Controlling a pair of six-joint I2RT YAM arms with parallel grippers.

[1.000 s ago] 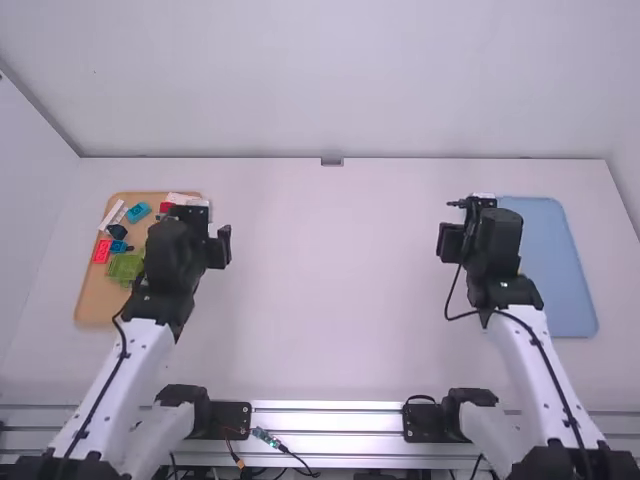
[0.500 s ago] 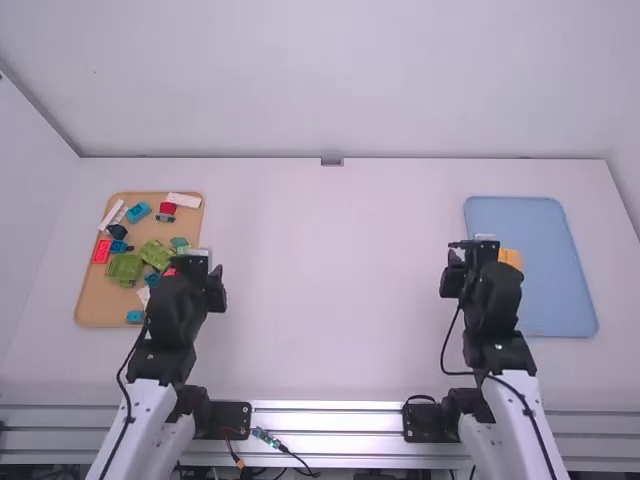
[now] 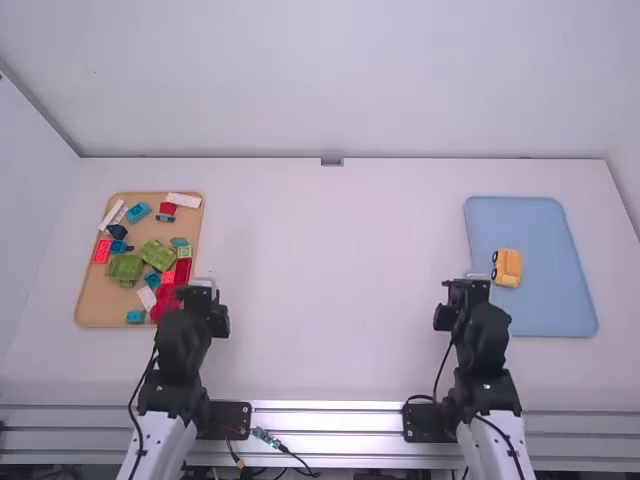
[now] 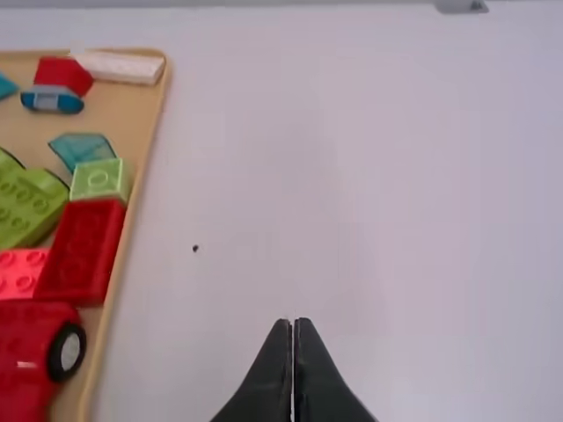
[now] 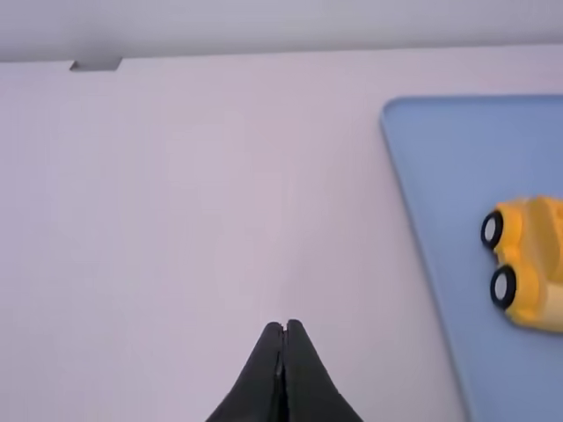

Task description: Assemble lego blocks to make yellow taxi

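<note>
A yellow toy car (image 3: 507, 268) with black wheels lies on the blue tray (image 3: 555, 310) at the right; the right wrist view also has the yellow car (image 5: 535, 264), lying on its side. My right gripper (image 3: 464, 284) is left of that tray's near part, and its fingers meet with nothing between them, as the right gripper (image 5: 280, 325) appears in its wrist view. My left gripper (image 3: 203, 288) hangs beside the near right edge of the wooden tray; seen from its wrist, the left gripper (image 4: 294, 323) is shut and holds nothing.
On the wooden tray (image 3: 88, 310) at the left lie several loose blocks: green blocks (image 3: 125, 267), a red block (image 4: 81, 251), a red wheeled piece (image 4: 35, 356), turquoise ones (image 3: 139, 212) and white ones (image 3: 184, 199). The white table (image 3: 335, 280) stretches between the two trays.
Both arms have drawn back toward their bases, down the high view. The yellow car and several blocks, hidden behind the arms before, have come into sight.
</note>
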